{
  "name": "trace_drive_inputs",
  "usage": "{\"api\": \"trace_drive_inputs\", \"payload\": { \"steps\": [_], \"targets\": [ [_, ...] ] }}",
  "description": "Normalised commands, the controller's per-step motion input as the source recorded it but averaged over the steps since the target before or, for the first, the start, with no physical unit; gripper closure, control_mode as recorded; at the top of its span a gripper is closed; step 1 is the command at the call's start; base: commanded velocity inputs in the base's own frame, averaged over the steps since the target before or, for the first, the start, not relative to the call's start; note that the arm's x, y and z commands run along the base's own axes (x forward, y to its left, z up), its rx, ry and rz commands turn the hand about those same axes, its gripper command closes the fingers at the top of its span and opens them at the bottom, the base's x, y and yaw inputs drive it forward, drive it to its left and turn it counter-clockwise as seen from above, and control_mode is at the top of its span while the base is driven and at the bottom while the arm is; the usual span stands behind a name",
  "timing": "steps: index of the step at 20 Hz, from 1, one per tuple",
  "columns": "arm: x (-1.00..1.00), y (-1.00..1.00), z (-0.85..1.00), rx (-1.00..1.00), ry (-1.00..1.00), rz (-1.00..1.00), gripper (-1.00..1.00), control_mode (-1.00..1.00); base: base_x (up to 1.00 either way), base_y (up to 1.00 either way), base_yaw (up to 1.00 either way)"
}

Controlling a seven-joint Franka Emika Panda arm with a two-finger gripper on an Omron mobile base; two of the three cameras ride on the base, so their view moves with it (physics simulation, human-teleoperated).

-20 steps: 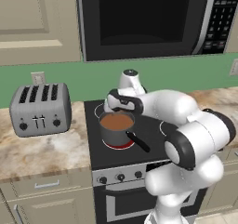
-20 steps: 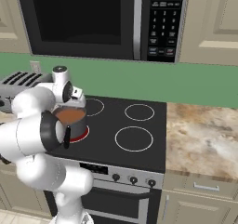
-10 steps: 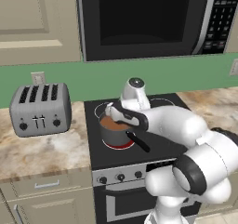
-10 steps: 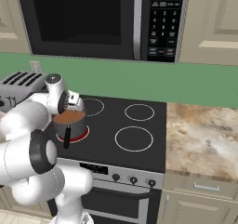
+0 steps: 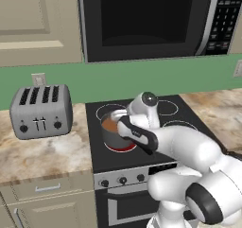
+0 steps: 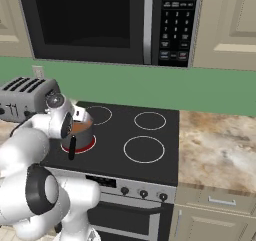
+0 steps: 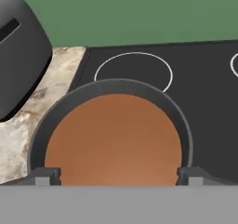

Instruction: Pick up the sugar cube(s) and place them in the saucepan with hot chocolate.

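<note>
The small grey saucepan point(image 5: 111, 133) stands on the front left burner of the stove, and its black stick handle point(image 6: 72, 147) points toward the stove's front. Smooth reddish-brown hot chocolate point(image 7: 114, 139) lies inside its rim point(image 7: 56, 111). My hand hangs just above the saucepan point(image 6: 82, 133). My gripper point(image 7: 118, 175) is open, one fingertip point(image 7: 46, 174) at each side of the liquid and nothing between them. No sugar cube is on the liquid's surface.
A silver toaster point(image 5: 41, 111) sits on the marble counter left of the black stove point(image 6: 145, 147). The burner point(image 5: 122, 146) under the pan glows red. A black microwave point(image 5: 146, 19) hangs above, and more counter point(image 6: 220, 150) lies to the right.
My arm has folded lower and forward, and the hand has sunk slightly over the saucepan. The saucepan has stayed in place.
</note>
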Motion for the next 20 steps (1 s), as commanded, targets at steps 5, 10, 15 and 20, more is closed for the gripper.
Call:
{"api": "trace_drive_inputs", "payload": {
  "steps": [5, 10, 15, 20],
  "targets": [
    [-0.18, -0.24, 0.0, 0.09, -0.2, 0.0, -1.0, -1.0, 0.0, 0.0, 0.0],
    [-0.08, -0.18, 0.05, 0.1, -0.17, 0.0, -1.0, -1.0, 0.0, 0.0, 0.0],
    [-0.06, -0.05, 0.31, 0.14, -0.16, 0.0, -1.0, -1.0, 0.0, 0.0, 0.0],
    [0.0, -0.15, 0.59, 0.21, -0.07, 0.04, -1.0, -1.0, 0.0, 0.0, 0.0]
  ]
}}
